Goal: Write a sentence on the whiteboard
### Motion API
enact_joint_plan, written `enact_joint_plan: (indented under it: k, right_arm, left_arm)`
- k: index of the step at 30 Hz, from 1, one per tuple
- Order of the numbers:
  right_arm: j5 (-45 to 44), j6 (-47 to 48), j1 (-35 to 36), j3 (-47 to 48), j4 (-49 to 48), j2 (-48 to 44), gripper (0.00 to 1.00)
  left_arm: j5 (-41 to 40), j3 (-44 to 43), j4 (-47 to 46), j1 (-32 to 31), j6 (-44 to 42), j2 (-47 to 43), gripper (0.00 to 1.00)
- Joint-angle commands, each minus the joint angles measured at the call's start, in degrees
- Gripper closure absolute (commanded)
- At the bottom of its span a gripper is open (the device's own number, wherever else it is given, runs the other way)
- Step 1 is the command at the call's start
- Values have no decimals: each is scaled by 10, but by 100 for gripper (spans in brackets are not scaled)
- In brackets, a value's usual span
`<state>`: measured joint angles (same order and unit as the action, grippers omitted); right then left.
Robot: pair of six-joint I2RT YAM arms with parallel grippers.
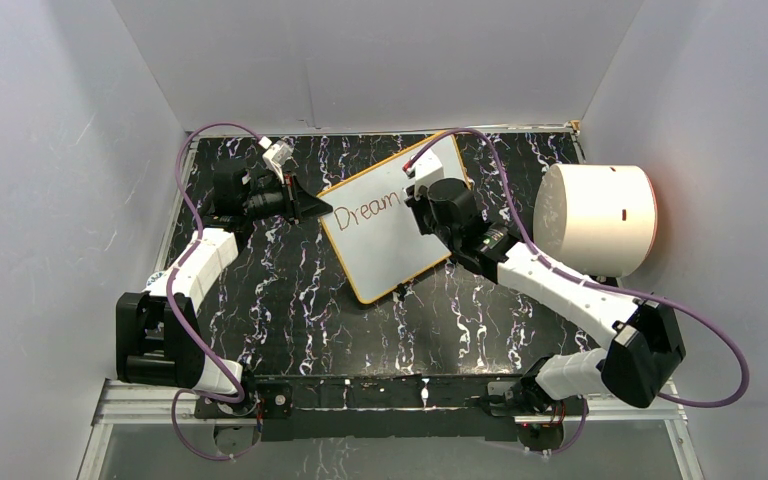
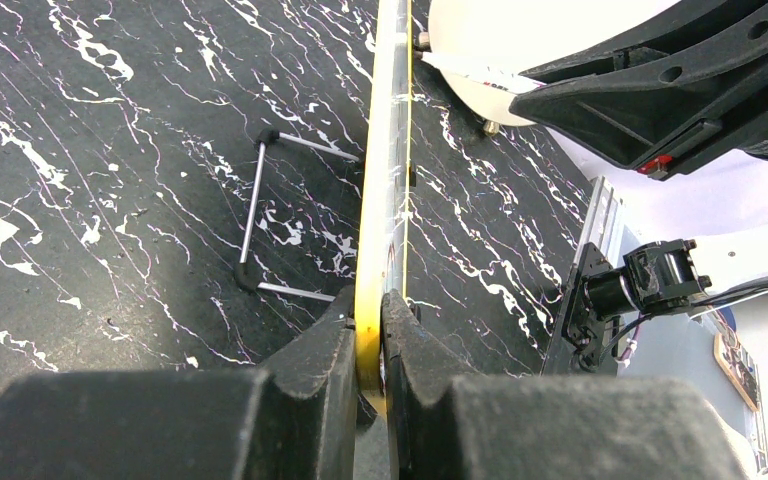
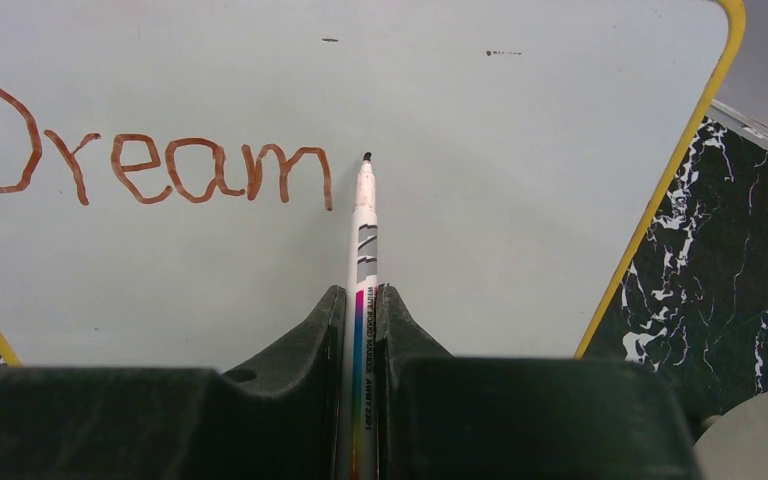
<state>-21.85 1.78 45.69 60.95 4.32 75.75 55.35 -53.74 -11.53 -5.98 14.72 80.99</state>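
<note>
Whiteboard (image 1: pixel 385 250) reads "Dream"; left claw (image 2: pixel 370 332) clamps its rim, right claw (image 3: pixel 360 300) grips marker (image 3: pixel 364 215).

The marker (image 3: pixel 363 230) — rear end hidden inside the right gripper (image 3: pixel 360 296).

There was one whiteboard (image 1: pixel 390 245), one marker (image 3: pixel 363 225), one big white cylinder (image 1: pixel 600 218), one wire stand (image 2: pixel 258 215) and two grippers, the left gripper (image 2: pixel 370 322) and the right gripper (image 3: pixel 360 300). One word (image 3: pixel 150 165) was written.
</note>
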Motion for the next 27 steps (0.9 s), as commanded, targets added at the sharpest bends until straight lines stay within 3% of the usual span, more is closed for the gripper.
enact_joint_plan:
  k: [1, 27]
  right_arm:
    - [9, 8, -5, 24, -39, 6, 100]
    - [42, 3, -11, 21, -63, 17, 100]
  left_arm:
    - [-43, 11, 60, -14, -43, 21, 100]
    - [-43, 11, 60, -14, -43, 22, 100]
